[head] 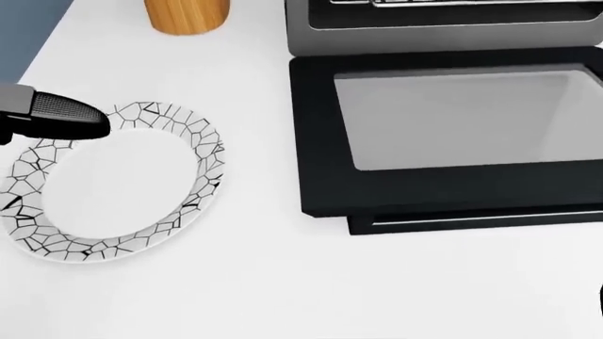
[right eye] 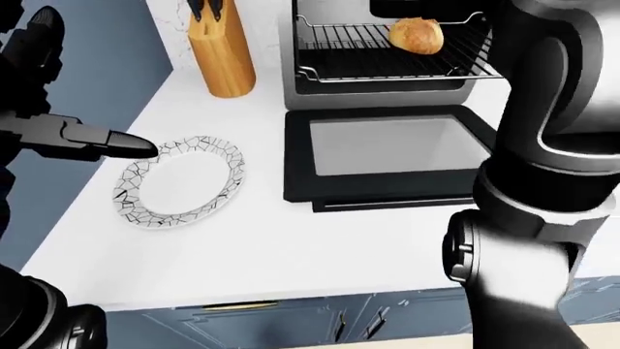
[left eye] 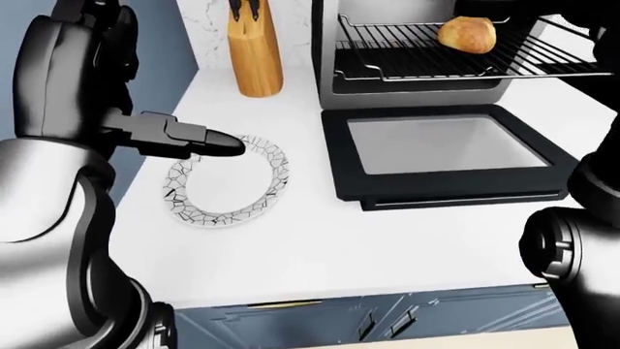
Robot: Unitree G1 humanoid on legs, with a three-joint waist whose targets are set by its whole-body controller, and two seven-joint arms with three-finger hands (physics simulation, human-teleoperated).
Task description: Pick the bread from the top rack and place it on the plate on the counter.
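In the left-eye view, a round bread roll (left eye: pixel 467 34) sits on the pulled-out top rack (left eye: pixel 456 58) of a toaster oven (left eye: pixel 416 91) at the upper right, its glass door (left eye: pixel 441 153) folded down flat onto the white bench (left eye: pixel 320 247). A wooden knife block (left eye: pixel 255 54) stands at top centre. Left of the door lies an empty plate (left eye: pixel 227 190) with a black crackle rim. The left robot hand (left eye: pixel 194 139) reaches in from the left, its dark fingers held out straight and loose over the plate's upper left rim, gripping nothing. In the head view, looking straight down, the same fingertip covers the plate's upper left edge, the door filling the right. In the right-eye view, the right arm (right eye: pixel 543 182) rises up the right side; its robot hand is hidden at the top edge, so its state cannot be told.
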